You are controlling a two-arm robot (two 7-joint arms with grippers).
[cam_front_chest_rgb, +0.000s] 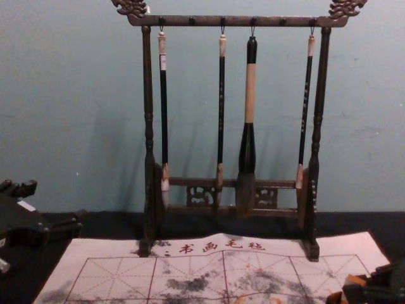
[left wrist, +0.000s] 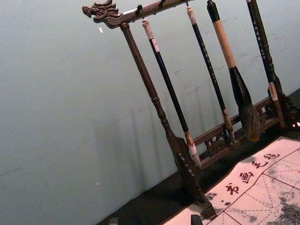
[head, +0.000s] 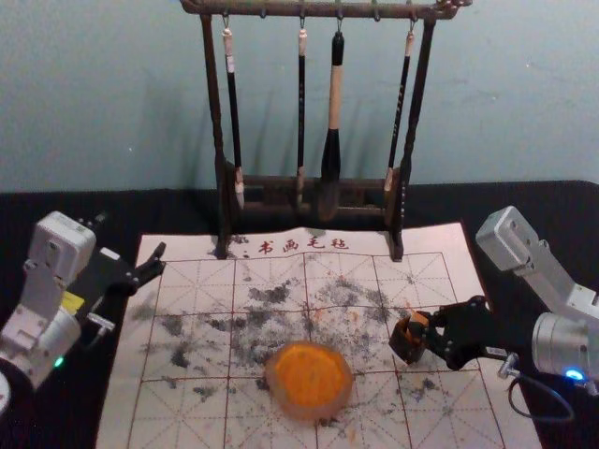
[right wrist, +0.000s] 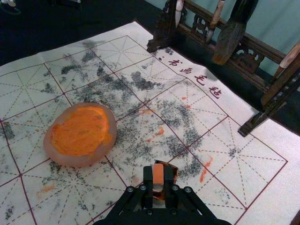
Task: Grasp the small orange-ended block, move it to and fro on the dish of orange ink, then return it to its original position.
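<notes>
The right gripper is pinching the block between its 2 fingers at the mat's right side, near the dish but apart from it. The left gripper is idling by the mat's left edge, fingers spreading wide. Behind, 4 brushes are hanging from the rack.

Four brushes hang from a dark wooden rack at the far edge of a gridded mat
</notes>
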